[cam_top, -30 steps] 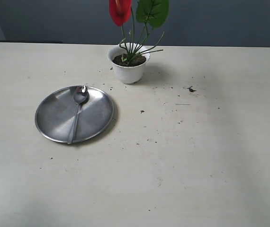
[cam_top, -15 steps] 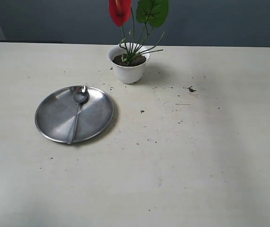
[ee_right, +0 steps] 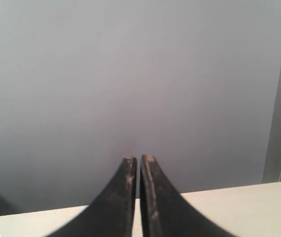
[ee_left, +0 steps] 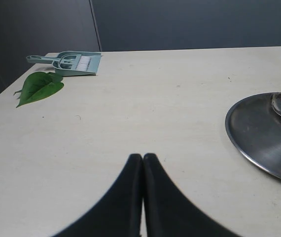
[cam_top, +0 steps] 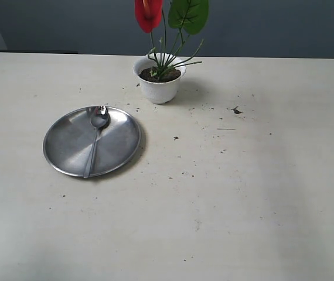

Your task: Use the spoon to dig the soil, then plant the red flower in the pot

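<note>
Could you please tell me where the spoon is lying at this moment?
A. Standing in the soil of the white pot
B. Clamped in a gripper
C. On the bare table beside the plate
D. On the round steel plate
D: in the exterior view the spoon lies flat on the steel plate, well apart from the white pot, with no gripper near it.
</note>
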{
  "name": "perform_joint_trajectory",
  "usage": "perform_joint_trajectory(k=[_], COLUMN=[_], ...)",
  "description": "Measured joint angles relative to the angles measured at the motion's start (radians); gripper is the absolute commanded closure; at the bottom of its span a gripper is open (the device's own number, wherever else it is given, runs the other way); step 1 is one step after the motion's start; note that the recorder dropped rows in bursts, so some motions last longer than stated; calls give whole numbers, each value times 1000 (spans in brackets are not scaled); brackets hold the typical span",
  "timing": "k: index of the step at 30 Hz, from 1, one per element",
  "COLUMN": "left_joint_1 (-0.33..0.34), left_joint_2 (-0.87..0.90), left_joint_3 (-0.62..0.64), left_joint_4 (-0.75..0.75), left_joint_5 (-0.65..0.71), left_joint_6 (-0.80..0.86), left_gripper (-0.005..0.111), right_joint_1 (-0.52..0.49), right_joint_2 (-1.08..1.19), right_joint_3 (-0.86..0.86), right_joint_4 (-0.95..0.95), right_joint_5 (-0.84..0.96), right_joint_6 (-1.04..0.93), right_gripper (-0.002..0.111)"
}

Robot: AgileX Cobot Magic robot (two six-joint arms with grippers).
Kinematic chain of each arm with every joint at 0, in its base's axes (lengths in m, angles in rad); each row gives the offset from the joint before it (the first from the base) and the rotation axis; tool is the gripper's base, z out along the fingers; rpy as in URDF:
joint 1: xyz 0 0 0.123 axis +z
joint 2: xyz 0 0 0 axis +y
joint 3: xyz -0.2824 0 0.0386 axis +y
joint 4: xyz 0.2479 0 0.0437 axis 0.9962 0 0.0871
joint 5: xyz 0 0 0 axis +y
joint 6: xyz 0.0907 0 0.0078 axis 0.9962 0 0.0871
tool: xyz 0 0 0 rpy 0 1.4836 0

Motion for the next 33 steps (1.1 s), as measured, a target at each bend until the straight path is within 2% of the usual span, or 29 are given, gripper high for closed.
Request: perform_joint_trajectory(k=[10,26,29,33], left_joint_1=[0,0,0,0], left_joint_2=[0,0,0,0], left_joint_3=[0,0,0,0], left_joint_4=[0,0,0,0], left_joint_5=[0,0,0,0], left_joint_6=[0,0,0,0], left_gripper=[107,107,107,107], right_joint_1=[0,0,0,0], right_joint_2=[-294,-475,-491,-527], right_joint_3=[178,181,181,188], right_joint_4=[0,0,56,247], right_joint_5=[-3,-108,-112,-112], right_joint_6=[23,43,20,-157], right_gripper=[104,104,104,104])
